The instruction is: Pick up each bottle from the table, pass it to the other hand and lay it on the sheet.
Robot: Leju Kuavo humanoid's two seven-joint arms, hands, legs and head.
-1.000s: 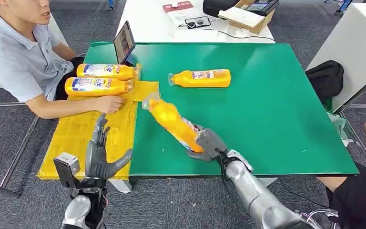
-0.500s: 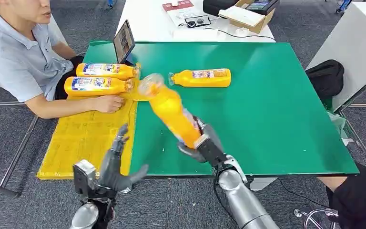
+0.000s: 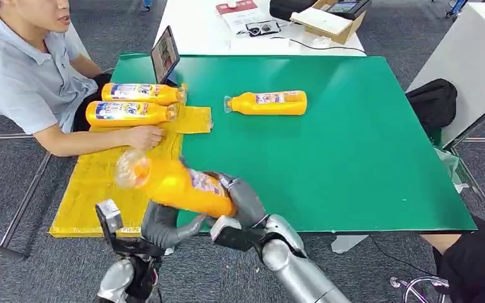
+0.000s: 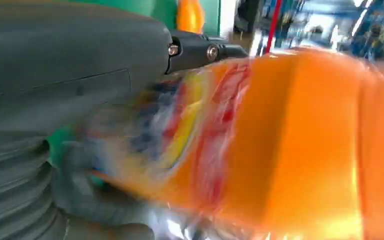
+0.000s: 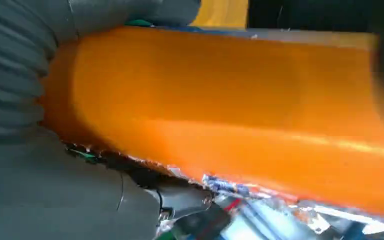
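Note:
My right hand (image 3: 243,205) grips an orange bottle (image 3: 177,186) by its base and holds it tilted over the table's near edge, cap end toward the yellow sheet (image 3: 101,177). Cupped just beneath the bottle's middle is my left hand (image 3: 164,227), thumb stretched out toward the right hand. The left wrist view has the blurred bottle (image 4: 280,140) right against the thumb (image 4: 70,55). Up close in the right wrist view, the bottle (image 5: 230,110) lies across my palm. Two bottles (image 3: 140,93) (image 3: 129,113) lie on the sheet's far end. Another bottle (image 3: 268,103) lies on the green table (image 3: 353,158).
A person sits at the left with a hand (image 3: 144,136) resting on the sheet beside the two bottles. A tablet (image 3: 164,55) stands at the table's far left corner. A black bag (image 3: 431,104) sits off the right side.
My right hand has swung the bottle left and up from above the table's middle to over the near edge. My left hand has come in under it.

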